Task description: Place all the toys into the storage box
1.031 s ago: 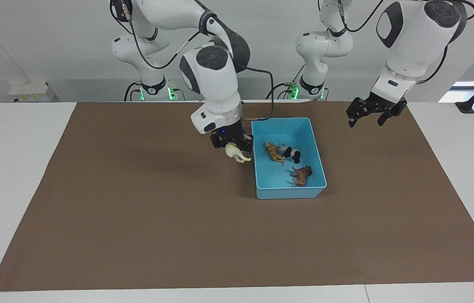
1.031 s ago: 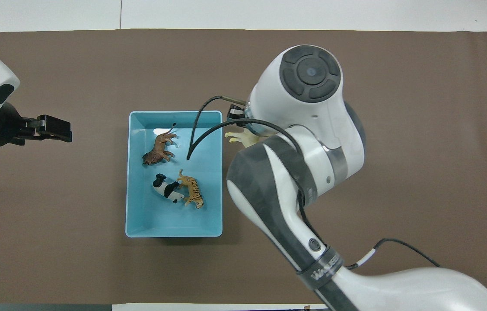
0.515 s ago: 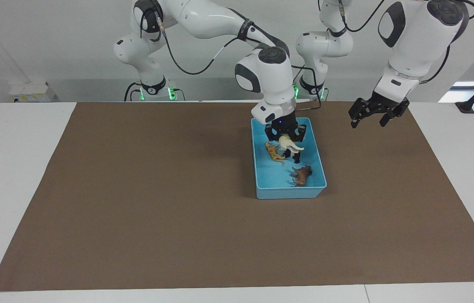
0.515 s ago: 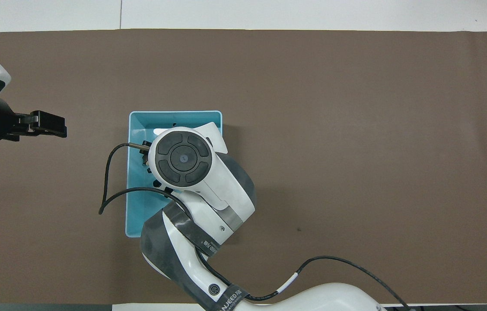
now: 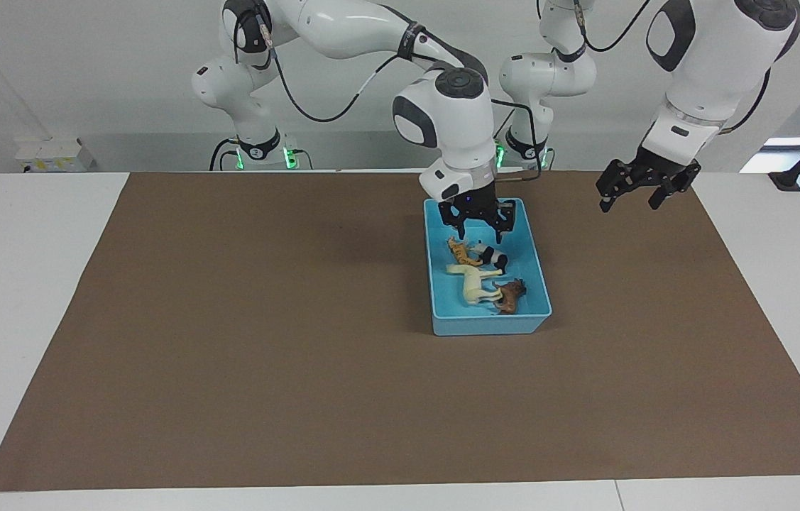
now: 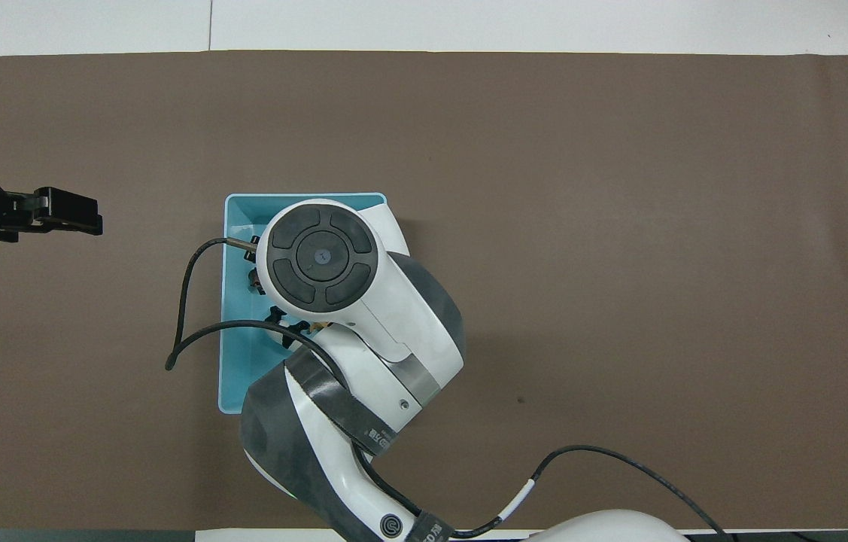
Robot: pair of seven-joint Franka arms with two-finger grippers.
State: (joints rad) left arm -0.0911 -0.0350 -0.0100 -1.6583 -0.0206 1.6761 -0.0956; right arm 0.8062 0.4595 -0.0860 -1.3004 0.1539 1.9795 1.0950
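The light blue storage box [image 5: 488, 325] stands on the brown mat, near the robots. In it lie the cream-white horse [image 5: 472, 282] on its side, the striped tiger [image 5: 462, 252], the panda [image 5: 493, 257] and the brown lion [image 5: 510, 294]. My right gripper [image 5: 480, 231] hangs open high above the middle of the box, with nothing between its fingers. My left gripper [image 5: 629, 201] waits open in the air over the mat beside the box, toward the left arm's end. In the overhead view the right arm covers most of the box [image 6: 227, 301] and the toys.
The brown mat [image 5: 265, 341] covers most of the white table [image 5: 16, 284]. A black cable [image 6: 181, 316] from the right arm's wrist loops out over the box's wall and the mat beside it.
My right gripper carried the horse from beside the box to over it, then opened. The horse dropped and now lies in the box. The left gripper drifted slightly away from the box.
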